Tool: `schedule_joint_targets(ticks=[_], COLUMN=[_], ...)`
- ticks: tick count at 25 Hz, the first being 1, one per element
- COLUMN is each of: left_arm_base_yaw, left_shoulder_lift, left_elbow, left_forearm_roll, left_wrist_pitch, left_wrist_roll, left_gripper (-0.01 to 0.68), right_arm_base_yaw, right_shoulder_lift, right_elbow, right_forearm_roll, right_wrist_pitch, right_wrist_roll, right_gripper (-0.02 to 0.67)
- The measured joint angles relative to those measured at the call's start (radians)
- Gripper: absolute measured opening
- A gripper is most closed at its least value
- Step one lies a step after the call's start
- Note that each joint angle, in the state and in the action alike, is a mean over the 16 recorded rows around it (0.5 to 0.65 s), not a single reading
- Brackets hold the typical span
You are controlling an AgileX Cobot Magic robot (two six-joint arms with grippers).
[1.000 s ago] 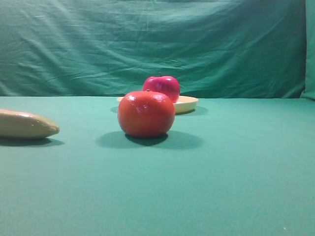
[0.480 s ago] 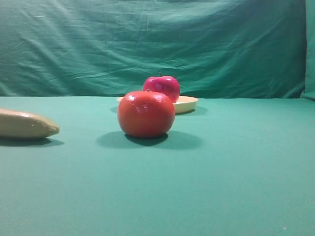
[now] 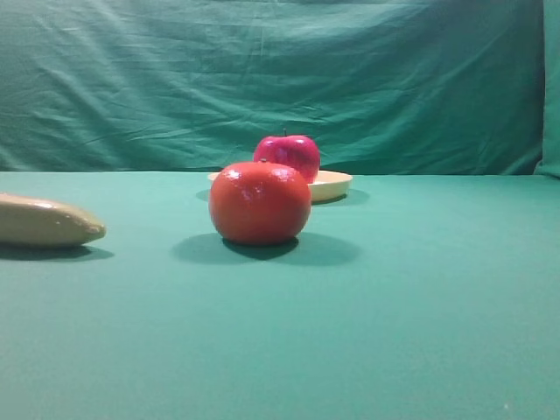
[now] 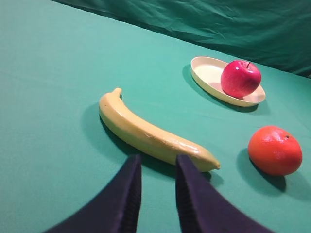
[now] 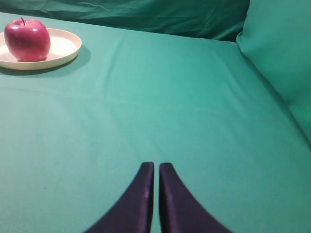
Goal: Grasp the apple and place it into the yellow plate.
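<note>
- Both pincers are away from the fruit: the right gripper (image 5: pixel 156 167) has its two dark fingers pressed almost together, closed on nothing, low over bare green cloth (image 5: pixel 184 107); the left gripper (image 4: pixel 158 162) has a narrow gap between its fingers, slightly parted and empty, just short of the banana (image 4: pixel 150 133).
- Task's thing sits where it belongs: the apple (image 4: pixel 240 78) rests upright, stem up, inside the yellow plate (image 4: pixel 209 73), toward the plate's right end in the left wrist view. By my reading the placing is done, so the risks lie in what follows.
- Off-centre resting is the first worry. In the left wrist view the apple lies close to the plate's low rim, and a jolt to the table or plate could roll it over that shallow edge onto the cloth.
- A needless second grab is the next. Closed fingers coming in on a glossy round apple would shove it, not grip it, and could slide the light plate along.
- Mistaken target is possible: the orange-red fruit (image 3: pixel 260 202) stands in front of the plate in the exterior high view, partly hiding the apple (image 3: pixel 289 154) and the plate (image 3: pixel 337 184). From that angle the two red rounds could be confused.
- The left arm's nearest hazard is the banana: any forward or downward move would knock its near tip and spin it, perhaps toward the orange-red fruit (image 4: pixel 274 150) nearby.
- Depth is hard to judge from the low front view, so a reach planned on it alone may fall short or overshoot.
</note>
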Motion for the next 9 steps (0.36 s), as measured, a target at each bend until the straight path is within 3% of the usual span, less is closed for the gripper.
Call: schedule_joint_targets(ticks=[9], left_arm_base_yaw=[0.0], left_shoulder_lift=[0.0], left_elbow=[0.0], left_forearm_roll=[0.0], left_wrist_pitch=[0.0], left_wrist_roll=[0.0], left_gripper=[0.157], right_arm_base_yaw=[0.0], right_shoulder_lift=[0.0], right_elbow=[0.0], right_forearm_roll=[0.0], right_wrist_pitch=[0.0], right_wrist_roll=[0.0], right_gripper=[0.0])
